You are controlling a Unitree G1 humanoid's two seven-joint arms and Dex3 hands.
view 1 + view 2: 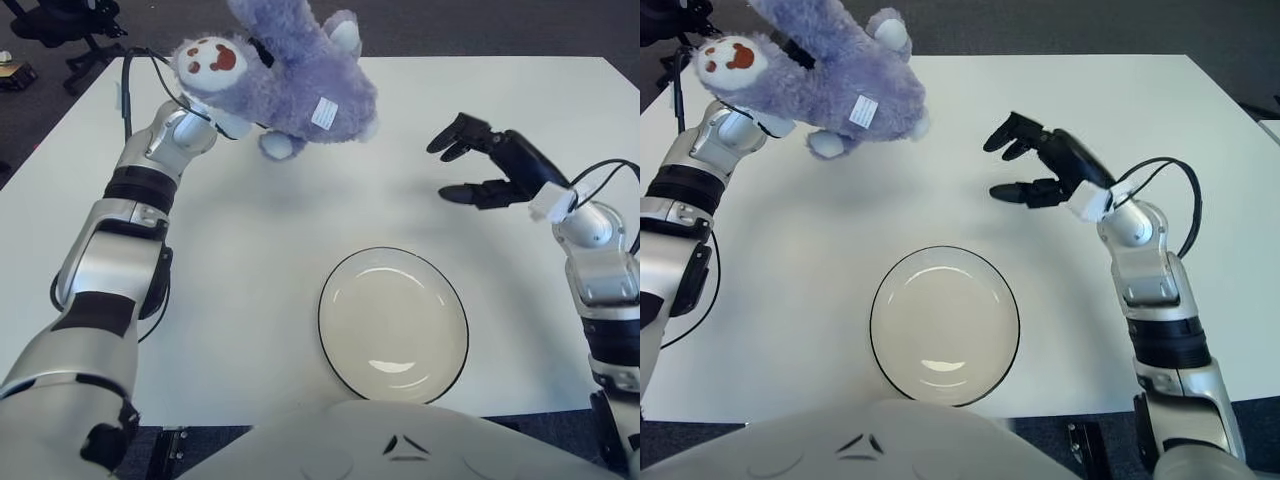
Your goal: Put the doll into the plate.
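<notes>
A fluffy purple doll with a white paw marked in red and a white tag hangs in the air above the far left of the white table. My left hand is shut on it from below, mostly hidden by the fur. A cream plate with a dark rim lies empty near the table's front edge, well below and right of the doll. My right hand is to the right, above the plate, its black fingers spread open towards the doll and holding nothing.
An office chair and dark floor lie beyond the table's far left corner. My own grey torso fills the bottom edge of the view.
</notes>
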